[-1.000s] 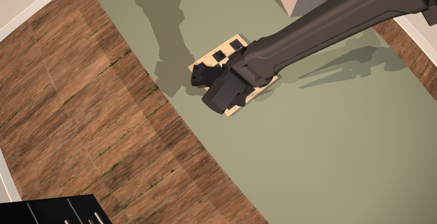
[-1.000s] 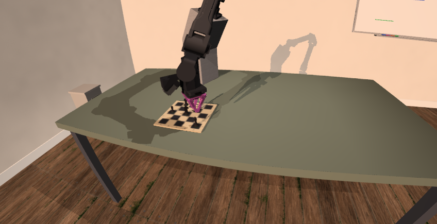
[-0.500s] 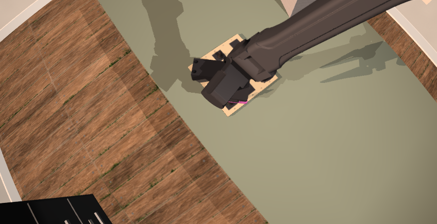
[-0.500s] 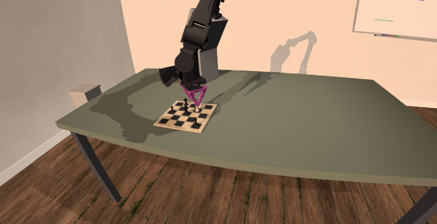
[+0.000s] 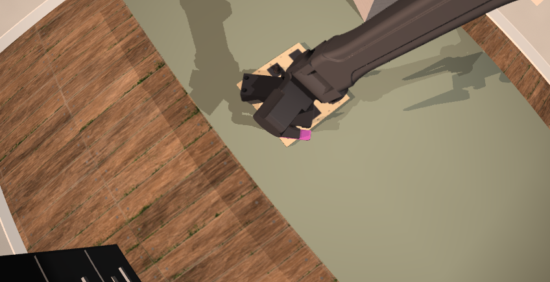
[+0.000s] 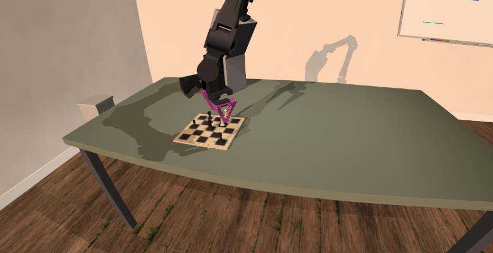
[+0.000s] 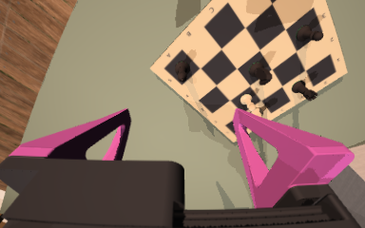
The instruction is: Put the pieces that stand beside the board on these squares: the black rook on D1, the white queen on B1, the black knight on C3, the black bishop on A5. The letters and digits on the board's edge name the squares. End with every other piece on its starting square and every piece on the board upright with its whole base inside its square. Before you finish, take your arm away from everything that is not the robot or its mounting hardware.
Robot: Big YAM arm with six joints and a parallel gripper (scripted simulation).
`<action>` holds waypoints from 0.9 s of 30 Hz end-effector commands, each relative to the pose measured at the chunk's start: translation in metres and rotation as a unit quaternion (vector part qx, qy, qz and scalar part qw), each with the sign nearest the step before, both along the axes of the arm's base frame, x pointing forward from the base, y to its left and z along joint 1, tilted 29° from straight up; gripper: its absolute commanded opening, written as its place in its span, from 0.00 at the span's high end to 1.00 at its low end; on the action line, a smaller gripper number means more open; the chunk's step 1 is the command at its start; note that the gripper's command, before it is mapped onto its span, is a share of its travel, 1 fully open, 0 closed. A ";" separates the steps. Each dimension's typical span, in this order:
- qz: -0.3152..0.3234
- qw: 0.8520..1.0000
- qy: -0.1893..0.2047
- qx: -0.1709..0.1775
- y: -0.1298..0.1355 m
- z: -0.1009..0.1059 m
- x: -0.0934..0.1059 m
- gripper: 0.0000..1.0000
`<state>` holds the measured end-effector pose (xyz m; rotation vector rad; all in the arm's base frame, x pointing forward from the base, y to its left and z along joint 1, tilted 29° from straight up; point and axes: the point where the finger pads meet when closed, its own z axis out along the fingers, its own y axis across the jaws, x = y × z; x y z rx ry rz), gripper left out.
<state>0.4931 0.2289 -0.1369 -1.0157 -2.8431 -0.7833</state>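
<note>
Wrist view: how does the claw (image 5: 305, 134) (image 6: 220, 114) (image 7: 182, 114) stand?

"Spread wide, nothing pinched. The dark corner piece (image 6: 220, 139) (image 7: 182, 70), probably the bishop, stands upright at the near right of the board (image 5: 335, 104) (image 6: 200, 144) (image 7: 157, 68)."

"So how to leave well?"

"I'd rise straight up, no sideways sweep; the nearer white piece (image 6: 222, 122) (image 7: 246, 100) could be knocked. Farther left, the dark middle piece (image 6: 209, 124) (image 7: 260, 71), likely the knight, sits on the centre square."

"Any writing?"

"A, B and C on the border; I can't read the digits or any brand."
</note>
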 end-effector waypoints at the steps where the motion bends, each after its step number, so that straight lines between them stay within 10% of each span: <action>1: 0.002 1.000 -0.015 0.003 0.000 0.011 0.009 0.00; 27: -0.005 1.000 -0.013 0.002 -0.043 0.077 -0.003 0.00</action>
